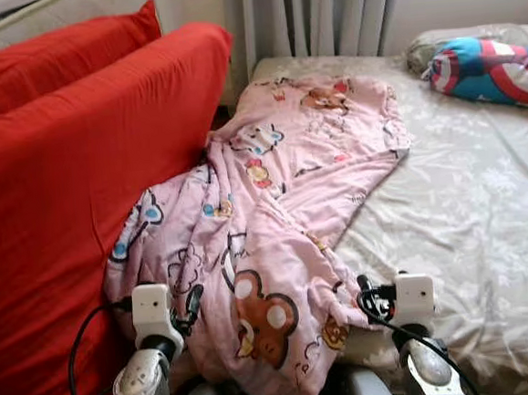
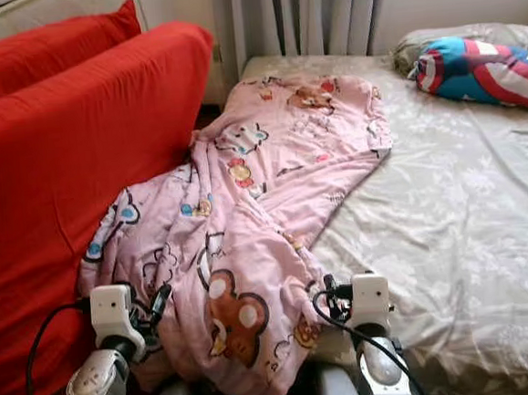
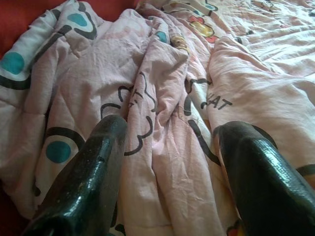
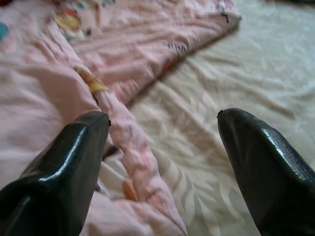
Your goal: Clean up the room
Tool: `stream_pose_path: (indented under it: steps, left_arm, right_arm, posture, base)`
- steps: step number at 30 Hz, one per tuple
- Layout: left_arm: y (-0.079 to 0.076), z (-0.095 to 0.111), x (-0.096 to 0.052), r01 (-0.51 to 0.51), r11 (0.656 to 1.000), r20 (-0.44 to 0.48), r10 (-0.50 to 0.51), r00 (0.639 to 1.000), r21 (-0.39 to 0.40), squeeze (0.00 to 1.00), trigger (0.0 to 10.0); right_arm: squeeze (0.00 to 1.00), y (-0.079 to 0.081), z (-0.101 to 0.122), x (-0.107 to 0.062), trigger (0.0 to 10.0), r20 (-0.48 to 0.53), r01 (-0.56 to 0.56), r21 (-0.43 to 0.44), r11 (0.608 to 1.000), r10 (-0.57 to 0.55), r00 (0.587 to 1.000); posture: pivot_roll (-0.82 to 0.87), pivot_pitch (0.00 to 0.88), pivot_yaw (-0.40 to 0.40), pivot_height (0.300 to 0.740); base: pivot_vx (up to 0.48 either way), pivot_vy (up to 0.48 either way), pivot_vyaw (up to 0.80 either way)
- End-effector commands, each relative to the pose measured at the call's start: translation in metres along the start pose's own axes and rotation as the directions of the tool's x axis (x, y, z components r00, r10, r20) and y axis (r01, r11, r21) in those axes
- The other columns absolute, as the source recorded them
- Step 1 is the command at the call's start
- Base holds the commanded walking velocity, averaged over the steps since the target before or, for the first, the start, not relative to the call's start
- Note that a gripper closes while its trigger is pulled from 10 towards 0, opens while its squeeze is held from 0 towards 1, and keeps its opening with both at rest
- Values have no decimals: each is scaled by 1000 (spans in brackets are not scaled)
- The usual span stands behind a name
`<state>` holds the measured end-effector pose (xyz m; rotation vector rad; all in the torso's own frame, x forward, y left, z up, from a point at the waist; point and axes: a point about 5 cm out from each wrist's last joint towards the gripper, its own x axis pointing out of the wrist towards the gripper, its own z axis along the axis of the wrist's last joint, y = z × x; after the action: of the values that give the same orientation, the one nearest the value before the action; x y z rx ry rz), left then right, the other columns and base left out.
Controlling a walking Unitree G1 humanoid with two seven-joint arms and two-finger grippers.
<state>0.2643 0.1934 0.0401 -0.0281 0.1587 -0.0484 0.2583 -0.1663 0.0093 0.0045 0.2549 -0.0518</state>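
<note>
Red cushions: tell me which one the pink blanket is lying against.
The front, lower red cushion: the pink blanket bunches against its side. The other red cushion sits behind it, higher up, clear of the blanket.

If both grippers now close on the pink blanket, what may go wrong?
1. The right gripper straddles the pink blanket hem above the bedsheet; it may pinch the sheet too.
2. The left gripper faces bunched folds, so it may catch one layer only.
3. The blanket leans on the red cushion; pulling may drag it.

bed (image 1: 486,235) | on it: pink blanket (image 1: 274,206), crumpled; pillow (image 1: 492,70) far corner
</note>
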Motion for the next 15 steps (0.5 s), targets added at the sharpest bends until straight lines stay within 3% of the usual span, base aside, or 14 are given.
stream_pose_path:
  steps: [1, 15]
  left_arm:
    - [0, 3, 0, 9, 1000, 5, -9, 1000, 14, 0, 10000]
    - [0, 1, 1, 8, 1000, -5, -8, 1000, 20, 0, 10000]
  right_arm:
    - [0, 2, 2, 1, 10000, 7, -9, 0, 1000, 9, 1000]
    - [0, 4, 0, 1, 10000, 7, -47, 19, 999, 47, 999]
  posture:
    - [-80, 39, 3, 578]
    - [-79, 40, 3, 578]
  base:
    - [0, 0, 0]
    - [0, 0, 0]
